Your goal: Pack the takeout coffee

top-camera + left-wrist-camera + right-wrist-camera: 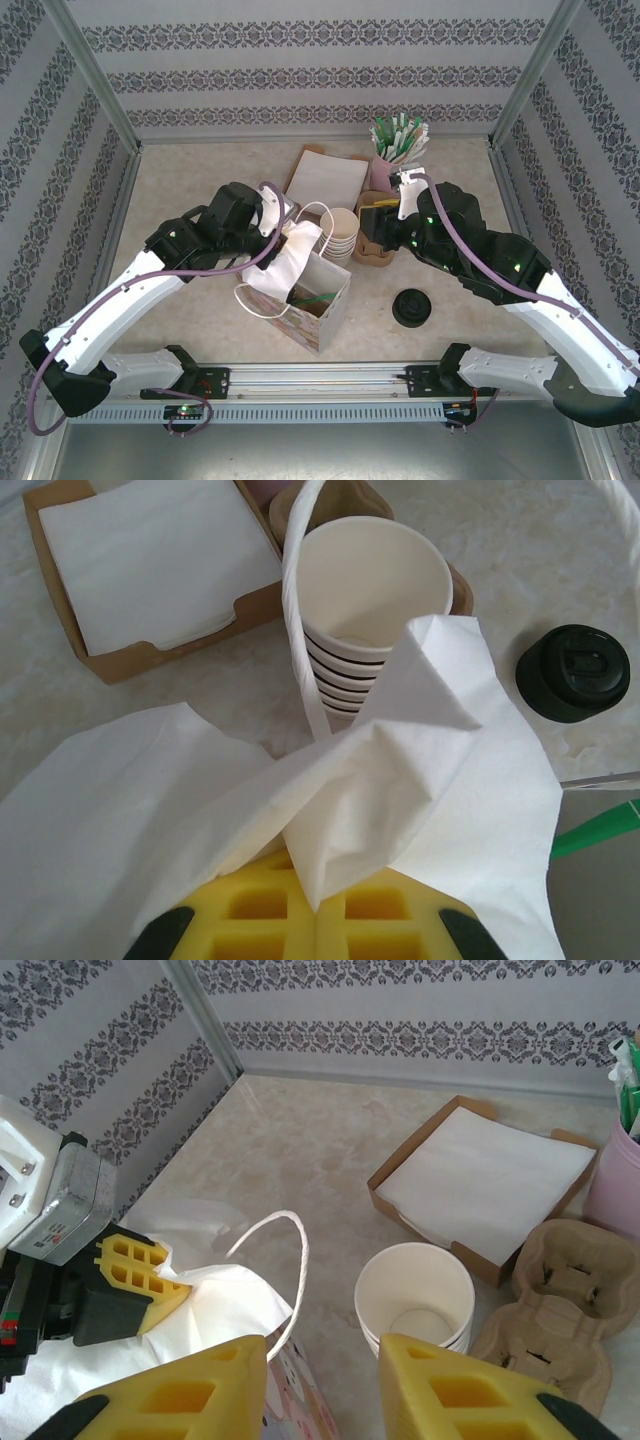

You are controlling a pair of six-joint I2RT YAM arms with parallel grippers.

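- The left tool [315, 920] is seen pressed together on a crumpled white paper napkin [400, 800], which is pinched between its yellow pads and spills upward and outward.
- In the overhead view the napkin is held over the open mouth of a small patterned paper gift bag [325, 310] with white loop handles, standing near the middle of the beige marbled counter [200, 180].
- Inside the bag's mouth a dark shape [303, 296] is seen beside a green stick (whether this is the black-lidded takeout coffee cannot be told).
- The right tool [322, 1350] is held with its yellow pads spread apart and nothing between them, above the brown pulp cup carriers and near the cup stack.
- A stack of lidless cream paper cups [340, 232] stands just behind the bag, touching a pair of brown moulded pulp cup carriers [560, 1300] on its right.
- A low round black plastic lid stack [412, 307] lies on the counter to the right of the bag, apart from it.
- A brown cardboard tray [160, 655] filled with flat white napkins is set behind the cups.
- A pink cup [383, 172] holding green-and-white wrapped sticks stands at the far side, beside the tray.
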